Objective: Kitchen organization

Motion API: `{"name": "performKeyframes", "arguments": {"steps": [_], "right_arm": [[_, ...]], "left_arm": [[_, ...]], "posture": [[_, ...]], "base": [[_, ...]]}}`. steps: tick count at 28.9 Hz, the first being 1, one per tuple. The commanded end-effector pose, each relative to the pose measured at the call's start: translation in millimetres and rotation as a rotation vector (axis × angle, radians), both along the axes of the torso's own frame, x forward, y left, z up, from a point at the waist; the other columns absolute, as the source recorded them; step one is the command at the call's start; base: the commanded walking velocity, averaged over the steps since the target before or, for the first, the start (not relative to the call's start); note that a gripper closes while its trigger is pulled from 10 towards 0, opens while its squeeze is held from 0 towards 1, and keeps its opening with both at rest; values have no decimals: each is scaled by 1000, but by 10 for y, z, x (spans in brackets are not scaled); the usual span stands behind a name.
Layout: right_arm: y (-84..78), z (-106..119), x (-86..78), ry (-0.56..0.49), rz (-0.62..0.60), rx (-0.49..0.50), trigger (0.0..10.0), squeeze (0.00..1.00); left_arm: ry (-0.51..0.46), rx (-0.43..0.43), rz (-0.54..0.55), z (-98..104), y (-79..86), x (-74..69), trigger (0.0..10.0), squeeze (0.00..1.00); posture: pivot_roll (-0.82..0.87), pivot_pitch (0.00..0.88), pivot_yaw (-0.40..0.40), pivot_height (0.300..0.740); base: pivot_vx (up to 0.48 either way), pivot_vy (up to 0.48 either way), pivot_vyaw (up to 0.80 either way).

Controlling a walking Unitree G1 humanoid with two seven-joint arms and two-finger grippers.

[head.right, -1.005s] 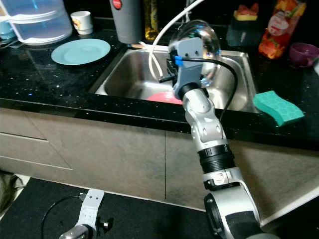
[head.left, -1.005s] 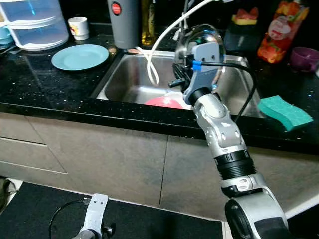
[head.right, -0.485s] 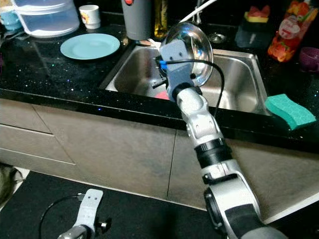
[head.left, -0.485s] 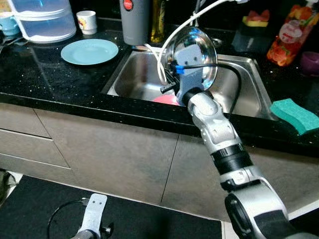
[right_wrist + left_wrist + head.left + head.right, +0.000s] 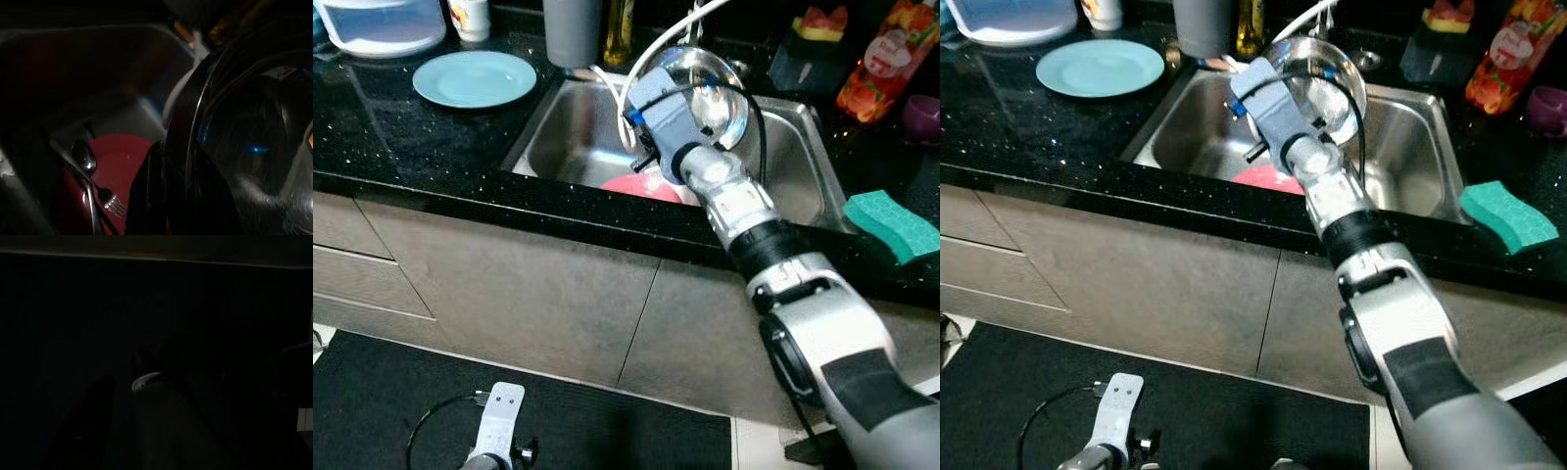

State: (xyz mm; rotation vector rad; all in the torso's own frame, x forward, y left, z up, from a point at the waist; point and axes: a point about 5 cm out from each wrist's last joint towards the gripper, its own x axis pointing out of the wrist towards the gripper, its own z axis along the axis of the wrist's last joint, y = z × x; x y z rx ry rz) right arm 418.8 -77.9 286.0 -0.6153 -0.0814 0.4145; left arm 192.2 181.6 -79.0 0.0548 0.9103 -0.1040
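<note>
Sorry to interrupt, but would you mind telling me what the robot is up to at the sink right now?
The right pincer is holding a shiny metal bowl by its rim, tilted on edge above the steel sink. Below it in the basin lies a red plate with a fork and spoon on it. A light blue plate and a green sponge sit on the black counter. The left arm hangs idle by the floor.

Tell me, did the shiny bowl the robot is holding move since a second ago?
Yes. The steel bowl, clamped in the right gripper, now sits further toward the left of the sink, closer to the white hose, still lifted above the red plate.
</note>
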Motion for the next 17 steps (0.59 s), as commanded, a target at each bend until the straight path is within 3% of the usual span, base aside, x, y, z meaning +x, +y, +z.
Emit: {"name": "performKeyframes", "arguments": {"steps": [1, 10, 17], "right_arm": [[39, 16, 5, 19, 25, -52, 10000, 0], [199, -34, 4, 146, 88, -154, 10000, 0], [301, -33, -7, 193, 92, -63, 10000, 0]], "left_arm": [[21, -5, -7, -48, -40, -91, 10000, 0], [21, 7, -27, -86, -85, -178, 10000, 0], [16, 15, -27, -100, -99, -212, 10000, 0]], "posture": [[32, 174, -107, 740], [34, 232, -142, 740], [48, 242, -150, 740]], "base": [[0, 0, 0], [0, 0, 0], [0, 0, 0]]}}
